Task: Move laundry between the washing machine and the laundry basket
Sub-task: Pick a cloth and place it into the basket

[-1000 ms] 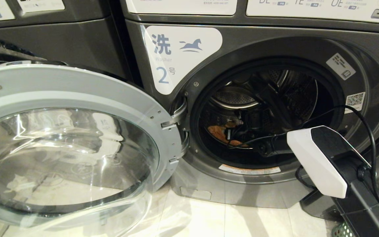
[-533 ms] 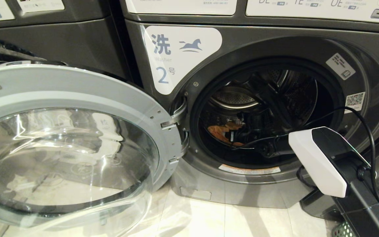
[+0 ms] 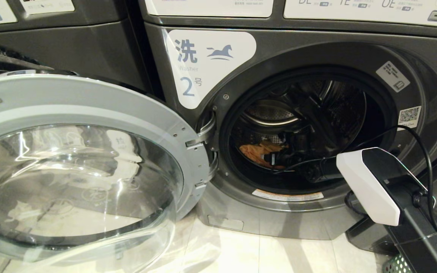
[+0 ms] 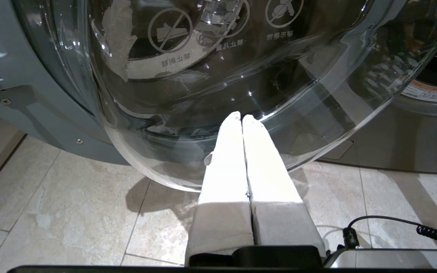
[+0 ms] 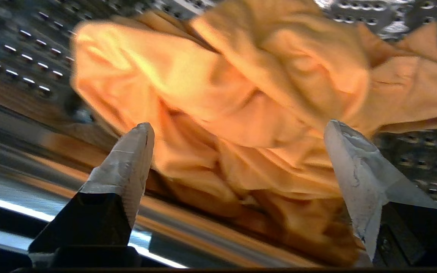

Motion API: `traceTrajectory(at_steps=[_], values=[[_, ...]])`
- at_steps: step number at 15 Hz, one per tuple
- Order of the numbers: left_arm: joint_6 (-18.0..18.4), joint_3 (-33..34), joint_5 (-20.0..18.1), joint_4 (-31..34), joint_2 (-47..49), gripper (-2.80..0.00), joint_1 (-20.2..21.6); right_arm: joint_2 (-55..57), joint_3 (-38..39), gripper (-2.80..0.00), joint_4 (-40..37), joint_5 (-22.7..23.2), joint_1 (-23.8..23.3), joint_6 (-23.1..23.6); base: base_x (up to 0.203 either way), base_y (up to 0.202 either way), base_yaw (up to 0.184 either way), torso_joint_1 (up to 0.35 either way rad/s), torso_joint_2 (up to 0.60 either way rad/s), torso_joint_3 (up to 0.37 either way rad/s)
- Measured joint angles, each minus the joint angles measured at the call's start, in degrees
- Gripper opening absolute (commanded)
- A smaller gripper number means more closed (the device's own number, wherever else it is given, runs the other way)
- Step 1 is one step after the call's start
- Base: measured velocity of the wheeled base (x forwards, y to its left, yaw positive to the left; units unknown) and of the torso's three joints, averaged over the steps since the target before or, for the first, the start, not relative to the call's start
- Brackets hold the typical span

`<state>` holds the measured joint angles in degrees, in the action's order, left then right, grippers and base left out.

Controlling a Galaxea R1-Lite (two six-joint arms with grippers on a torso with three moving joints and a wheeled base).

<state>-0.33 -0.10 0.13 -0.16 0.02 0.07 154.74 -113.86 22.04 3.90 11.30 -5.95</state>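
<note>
Inside the washing machine (image 3: pixel 317 125) drum, the right gripper (image 5: pixel 237 132) hangs with fingers spread wide, bracketing the crumpled orange cloth (image 5: pixel 241 106) on the drum floor without pinching it. It looks like the reach-and-grasp step of unloading. Next it likely needs to push into the folds and close firmly. The left gripper (image 4: pixel 241 121) sits parked, fingers pressed together, below the open door (image 4: pixel 203 76) beside the machine.
</note>
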Motion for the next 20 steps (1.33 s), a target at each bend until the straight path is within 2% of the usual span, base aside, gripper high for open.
traceTrajectory(at_steps=[6, 16, 20], values=[[0.00, 0.00, 0.02, 0.00, 0.00, -2.80, 0.00, 1.66, -1.14, 0.00, 0.30, 0.88, -0.61, 3.20, 0.000, 0.000, 0.000, 0.000, 0.00, 0.000], [0.00, 0.00, 0.02, 0.00, 0.00, -2.80, 0.00, 2.55, -1.30, 0.00, 0.70, 0.45, -0.65, 3.34, 0.000, 0.000, 0.000, 0.000, 0.00, 0.000], [0.00, 0.00, 0.02, 0.00, 0.00, -2.80, 0.00, 3.21, -1.27, 0.00, 2.16, -1.95, -0.83, 3.00, 0.000, 0.000, 0.000, 0.000, 0.00, 0.000]])
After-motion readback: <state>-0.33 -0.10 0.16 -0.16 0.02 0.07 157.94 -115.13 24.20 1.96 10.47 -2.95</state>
